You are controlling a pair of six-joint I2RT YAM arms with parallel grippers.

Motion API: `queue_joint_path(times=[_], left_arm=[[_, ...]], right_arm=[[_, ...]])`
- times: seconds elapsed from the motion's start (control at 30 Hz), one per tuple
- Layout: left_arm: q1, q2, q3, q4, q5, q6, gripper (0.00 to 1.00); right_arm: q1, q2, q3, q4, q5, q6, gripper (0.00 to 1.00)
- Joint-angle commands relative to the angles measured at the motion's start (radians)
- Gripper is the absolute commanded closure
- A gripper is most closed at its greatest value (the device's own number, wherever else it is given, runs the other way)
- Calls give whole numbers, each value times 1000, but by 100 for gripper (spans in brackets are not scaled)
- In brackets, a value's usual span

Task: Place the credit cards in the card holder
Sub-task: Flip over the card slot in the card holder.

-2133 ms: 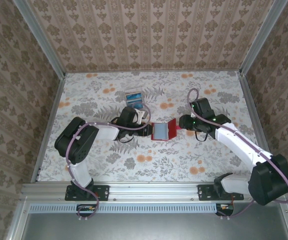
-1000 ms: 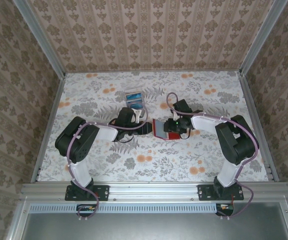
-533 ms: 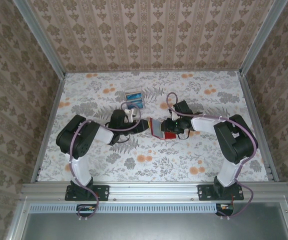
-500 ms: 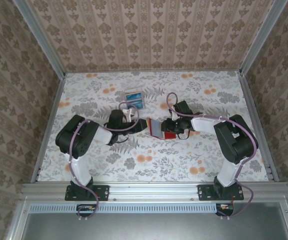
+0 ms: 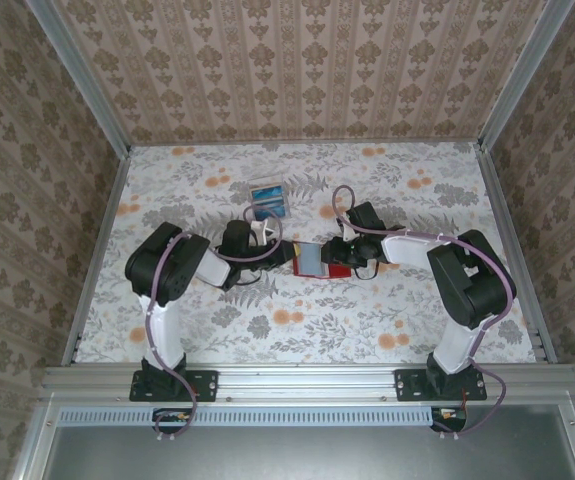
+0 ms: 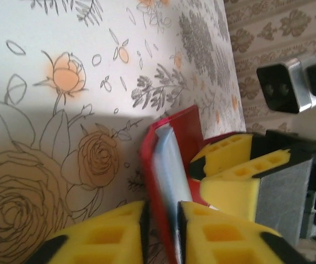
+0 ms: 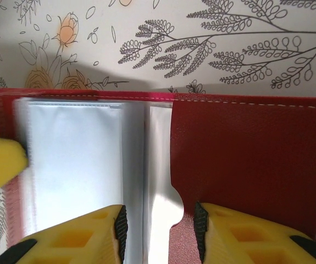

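Our left gripper [image 6: 162, 212] clamps one holder, with the right gripper [image 7: 159, 212] over its open face [image 7: 245, 148]. We count two cards [image 5: 270, 197] nearby.

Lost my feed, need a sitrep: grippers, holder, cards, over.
Left gripper shut on card holder edge. Right gripper at its open face, grip unclear. Credit cards on table beyond, not yet loaded. Nothing seen in the way.

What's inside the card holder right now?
The open card holder shows pale plastic sleeves on its inner face. Whether any card sits in them cannot be told; the right pincer covers their lower edge. The credit cards lie apart on the table.
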Motion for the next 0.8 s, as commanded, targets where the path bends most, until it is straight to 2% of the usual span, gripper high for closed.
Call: queue_joint_path(times=[0.0,0.07,0.17,0.27,0.43,0.57,0.77], left_arm=[[9,5,15,10,33,6,94],[16,3,13,16,44,3,100],[23,-7,0,62,53,-12,100],[21,-18,9,28,55,19,100],[17,1,13,63,67,-5,100],[17,28,19,92,77,-35,100],[21,62,27,120,84,-60,100]], right_arm=[[9,21,-16,-32,-19,-4,58],[9,2,-28,-15,-12,-16,57],[10,-25,-38,8,-26,-39,51],[27,-75,-47,14,-17,-70,38],[67,-89,-37,27,-35,-106,28],[122,-51,-6,-2,22,-122,27],[157,-5,12,9,40,-107,22]])
